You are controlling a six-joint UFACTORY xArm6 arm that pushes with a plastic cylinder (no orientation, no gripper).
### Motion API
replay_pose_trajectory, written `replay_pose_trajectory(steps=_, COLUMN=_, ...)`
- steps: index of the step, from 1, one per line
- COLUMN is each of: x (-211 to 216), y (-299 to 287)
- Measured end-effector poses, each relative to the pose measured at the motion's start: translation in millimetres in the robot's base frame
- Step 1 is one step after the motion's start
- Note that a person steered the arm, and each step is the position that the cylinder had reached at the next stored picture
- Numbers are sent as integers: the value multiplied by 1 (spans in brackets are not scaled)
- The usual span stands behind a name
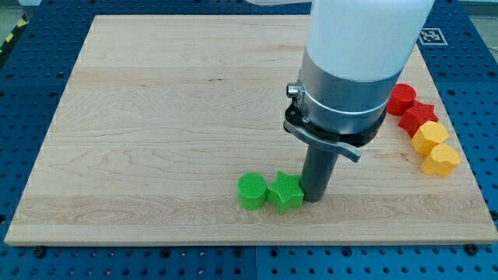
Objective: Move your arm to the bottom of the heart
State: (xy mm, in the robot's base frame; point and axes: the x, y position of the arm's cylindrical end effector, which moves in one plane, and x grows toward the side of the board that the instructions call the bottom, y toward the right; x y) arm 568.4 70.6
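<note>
Nearest: green star (285, 193) touching my tip (314, 199), bare, holding nothing. Approach stage; probably needs crossing right, below yellow heart (441, 160).

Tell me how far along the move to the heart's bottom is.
Done: nothing visible yet. In hand: my tip sits against the right side of the green star, near the view's bottom. Left: the whole approach. The heart, apparently the lowest yellow block at the view's right, though its shape is hard to make out, lies well away from my tip, which must end just below it.
</note>
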Motion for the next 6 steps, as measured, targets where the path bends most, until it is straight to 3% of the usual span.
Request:
replay_pose_trajectory(steps=2, x=0, y=-4)
replay_pose_trajectory(steps=4, x=-1, y=33)
replay_pose_trajectory(steps=6, x=-1, y=108)
